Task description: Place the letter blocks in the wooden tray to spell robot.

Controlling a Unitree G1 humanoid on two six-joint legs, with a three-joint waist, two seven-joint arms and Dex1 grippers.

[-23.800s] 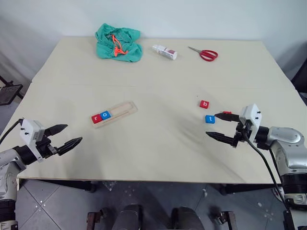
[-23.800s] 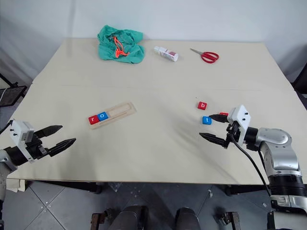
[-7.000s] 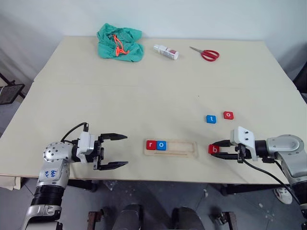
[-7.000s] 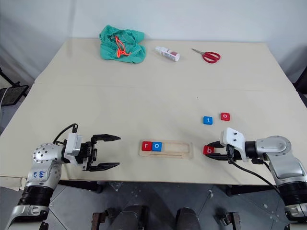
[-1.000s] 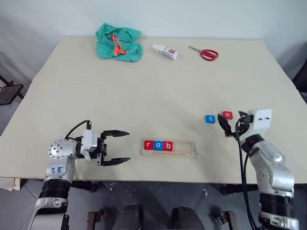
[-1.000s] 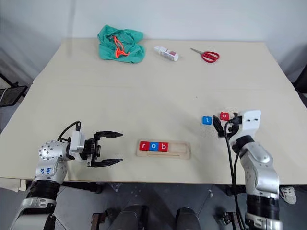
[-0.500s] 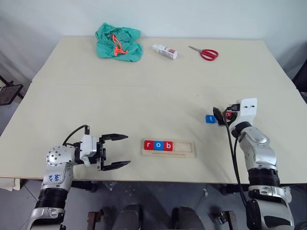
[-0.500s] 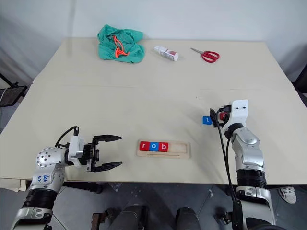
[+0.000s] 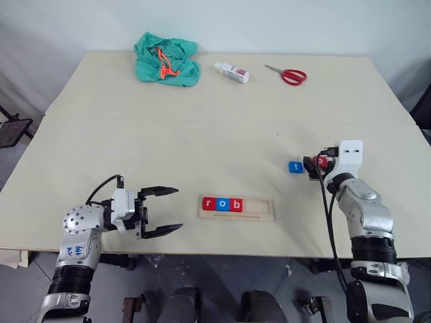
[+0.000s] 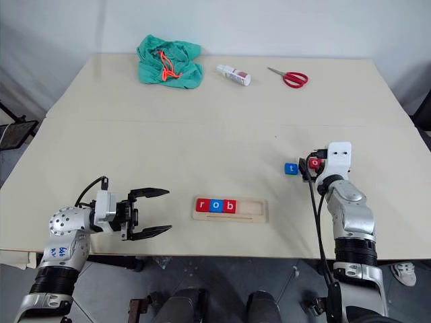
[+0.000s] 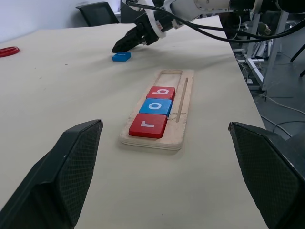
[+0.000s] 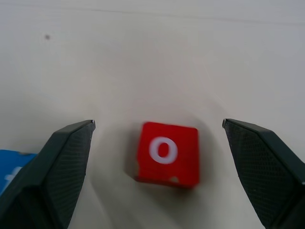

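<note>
With r, o, b now seated in the wooden tray (image 9: pixel 237 208), the right gripper (image 12: pixel 157 143) has come wide-open around the red o (image 12: pixel 167 153), seemingly untouched, while the left gripper (image 9: pixel 161 210) idles wide

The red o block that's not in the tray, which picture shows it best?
The right wrist view: the red o block lies close up between the open fingers, its letter plain. In the eye views it is tiny, partly hidden by the right gripper.
</note>
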